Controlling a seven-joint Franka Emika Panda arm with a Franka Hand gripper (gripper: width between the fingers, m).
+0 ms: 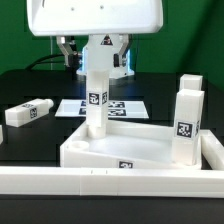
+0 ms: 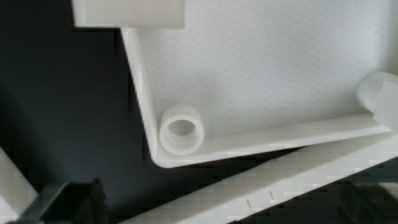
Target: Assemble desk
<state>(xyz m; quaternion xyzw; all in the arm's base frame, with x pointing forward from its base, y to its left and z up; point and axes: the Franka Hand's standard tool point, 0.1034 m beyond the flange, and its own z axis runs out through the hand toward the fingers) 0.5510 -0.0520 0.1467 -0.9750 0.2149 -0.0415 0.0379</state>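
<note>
Tabletop [image 1: 130,150] lies flat on the dark surface [image 1: 30,90], rim upward, just behind the long white border rail [image 1: 110,185] that runs across the front of the exterior view. Three legs already stand upright in it: one [image 1: 95,100] at the far corner toward the exterior view's left, just behind the arm, one [image 1: 187,120] at the near corner toward the exterior view's right, its tag facing the camera, and one partly hidden behind that. A fourth leg [image 1: 28,113] lies on its side on the surface, well apart, at the exterior view's left. The marker board [image 1: 125,105] lies flat behind the tabletop.

The claw [image 1: 96,60] hangs above the near left corner of the tabletop with its jaws spread wide and nothing between them; a dark fingertip [image 2: 71,200] shows at the edge of the wrist view. That view looks down on a tabletop corner where an empty round socket [image 2: 183,128] sits open inside the rim.

Judging by this, the step in hand is between legs: one is seated and let go, and at least one socket awaits. The next move likely calls for travelling to the lying leg, gripping it, and turning it upright.
</note>
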